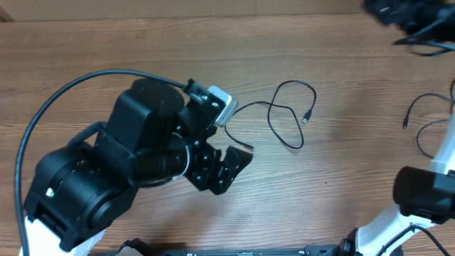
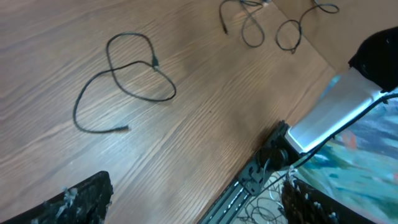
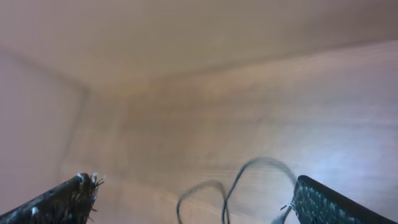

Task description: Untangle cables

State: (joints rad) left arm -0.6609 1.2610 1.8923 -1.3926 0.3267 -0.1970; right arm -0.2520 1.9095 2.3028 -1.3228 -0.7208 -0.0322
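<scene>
Currently: brown wood-grain bench (image 1: 341, 64) carries everything. Left claw (image 1: 220, 167) spread wide, empty, near thin black looped cable (image 1: 270, 105), which lies flat mid-bench and crosses itself. Right claw (image 3: 199, 199) also released, nothing gripped. Suggest: pinch free plug end (image 1: 306, 118), drag outward through crossing, low and slow.

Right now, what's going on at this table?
Cable untangling, nothing grasped yet. The left gripper hovers, jaws open, beside a thin black cable lying in loose loops on the wooden table. The right gripper, jaws also open, hangs above a second cable; that view is blurred.
</scene>
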